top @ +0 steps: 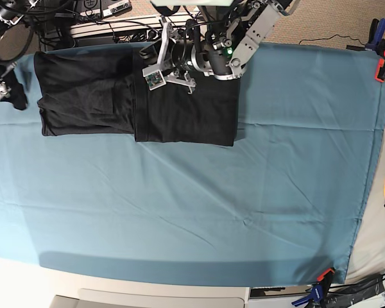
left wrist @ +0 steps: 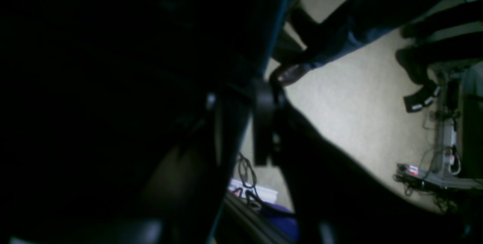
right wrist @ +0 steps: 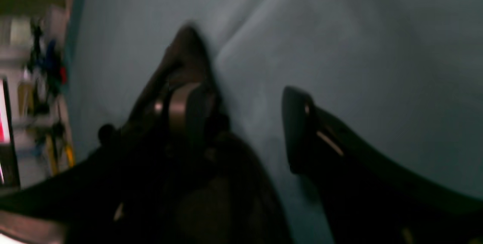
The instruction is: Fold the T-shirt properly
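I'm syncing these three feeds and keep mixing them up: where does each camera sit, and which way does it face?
Left wrist: on the left arm, very dark; black fabric fills most of it, with pale floor beyond. The left gripper shows only as a dim shape.
Right wrist: on the right arm, facing the teal cloth past the open right gripper.
Base: overhead, looking down on the T-shirt and the left arm over it.
Shared: right wrist and base both show the teal cloth.

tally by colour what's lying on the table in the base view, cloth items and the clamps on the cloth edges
Black: 1, T-shirt
Teal: 1, table cloth
Orange-handled: 2, clamp at the right edge and clamp at the front corner
Total: 4
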`<state>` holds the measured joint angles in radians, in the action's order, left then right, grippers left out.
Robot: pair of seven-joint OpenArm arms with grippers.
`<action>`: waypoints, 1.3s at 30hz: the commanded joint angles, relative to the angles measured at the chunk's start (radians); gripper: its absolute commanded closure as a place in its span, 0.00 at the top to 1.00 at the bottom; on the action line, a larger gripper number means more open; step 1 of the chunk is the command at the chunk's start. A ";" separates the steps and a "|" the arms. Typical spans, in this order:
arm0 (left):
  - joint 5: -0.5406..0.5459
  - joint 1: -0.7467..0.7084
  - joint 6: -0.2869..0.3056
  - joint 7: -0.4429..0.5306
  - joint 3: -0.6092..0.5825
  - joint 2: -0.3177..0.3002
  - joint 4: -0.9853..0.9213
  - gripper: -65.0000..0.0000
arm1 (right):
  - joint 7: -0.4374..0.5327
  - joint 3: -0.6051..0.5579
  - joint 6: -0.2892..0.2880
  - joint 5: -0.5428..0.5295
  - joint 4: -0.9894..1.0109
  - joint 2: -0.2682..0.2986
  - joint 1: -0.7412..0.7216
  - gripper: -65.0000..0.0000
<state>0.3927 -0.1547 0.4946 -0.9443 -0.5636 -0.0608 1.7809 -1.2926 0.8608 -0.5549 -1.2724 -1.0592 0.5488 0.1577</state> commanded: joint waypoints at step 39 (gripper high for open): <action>-0.023 0.000 0.004 0.029 -0.003 0.011 0.016 0.22 | -0.061 -0.201 -0.053 -0.049 -0.013 0.041 -0.027 0.48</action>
<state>0.3519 -0.1581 0.4946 -0.9405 -0.5636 -0.0608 1.7809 -1.3472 0.6552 -0.6037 -1.3323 -1.0603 0.5648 0.1356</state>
